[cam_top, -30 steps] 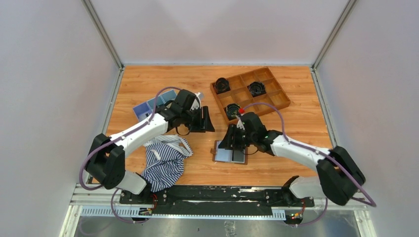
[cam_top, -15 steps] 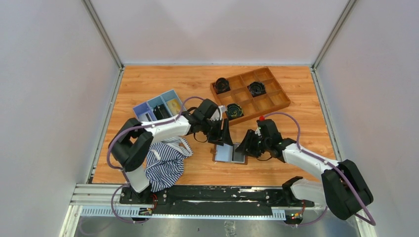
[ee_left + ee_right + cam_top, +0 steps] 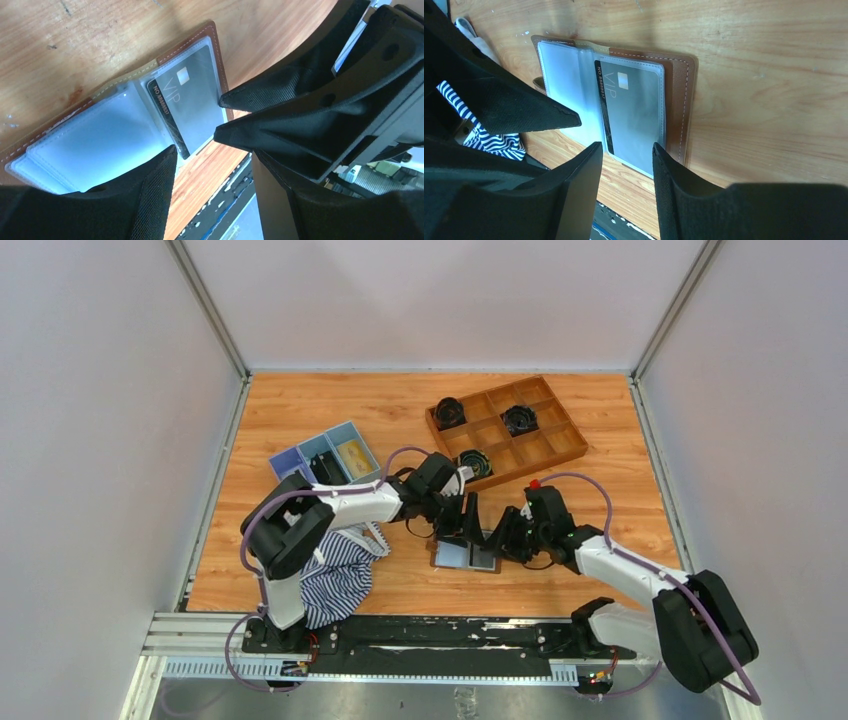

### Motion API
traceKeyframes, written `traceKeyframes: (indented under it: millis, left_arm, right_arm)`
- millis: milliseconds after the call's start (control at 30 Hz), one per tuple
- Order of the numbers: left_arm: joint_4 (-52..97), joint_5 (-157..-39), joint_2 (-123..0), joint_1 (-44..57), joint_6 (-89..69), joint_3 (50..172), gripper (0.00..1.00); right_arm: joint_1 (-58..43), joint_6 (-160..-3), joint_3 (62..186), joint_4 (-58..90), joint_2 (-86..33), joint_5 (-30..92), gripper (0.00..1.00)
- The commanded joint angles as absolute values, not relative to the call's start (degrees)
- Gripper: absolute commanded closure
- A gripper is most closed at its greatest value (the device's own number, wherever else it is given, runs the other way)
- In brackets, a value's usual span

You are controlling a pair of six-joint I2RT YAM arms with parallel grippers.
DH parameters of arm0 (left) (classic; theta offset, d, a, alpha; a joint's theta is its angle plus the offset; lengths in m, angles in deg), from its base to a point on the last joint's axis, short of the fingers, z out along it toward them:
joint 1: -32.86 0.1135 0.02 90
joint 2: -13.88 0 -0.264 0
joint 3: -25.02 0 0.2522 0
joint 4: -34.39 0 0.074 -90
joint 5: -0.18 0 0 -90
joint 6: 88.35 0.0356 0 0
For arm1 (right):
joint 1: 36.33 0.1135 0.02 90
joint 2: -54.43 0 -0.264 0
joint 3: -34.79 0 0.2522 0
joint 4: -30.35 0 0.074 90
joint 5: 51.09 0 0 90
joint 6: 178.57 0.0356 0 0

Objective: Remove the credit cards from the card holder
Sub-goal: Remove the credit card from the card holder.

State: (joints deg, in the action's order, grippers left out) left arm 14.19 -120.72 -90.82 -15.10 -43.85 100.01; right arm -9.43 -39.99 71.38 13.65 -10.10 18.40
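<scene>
The card holder lies open and flat on the wooden table, brown cover down and pale glossy sleeves up. A dark card marked VIP sits in its right-hand sleeve, seen again as the same card in the left wrist view. My left gripper is open just above the holder, its fingers empty. My right gripper is open at the holder's right side. Its fingertips straddle the near edge of the card sleeve, with nothing held.
A light-blue compartment tray stands at the left. A brown wooden grid tray with black round items sits at the back right. A striped cloth lies near the left arm's base. The two grippers are almost touching.
My left arm has swung right from beside the blue tray to the card holder. My right gripper has drawn back from over the holder to its right edge.
</scene>
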Motion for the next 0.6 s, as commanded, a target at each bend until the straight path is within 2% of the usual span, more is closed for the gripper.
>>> traceKeyframes:
  millis: [0,567]
  left_arm:
    - [16.7,-121.8,-93.3,-15.7,-44.6,101.1,0.41]
    - [10.1,-117.2,-95.8,-15.7,-42.3,103.1,0.42]
  right_arm:
    - [-10.4,-39.6,70.6,12.3,-9.2,19.0,0.54]
    - [-11.1,-40.2,70.6,11.9,-9.3,19.2,0.55]
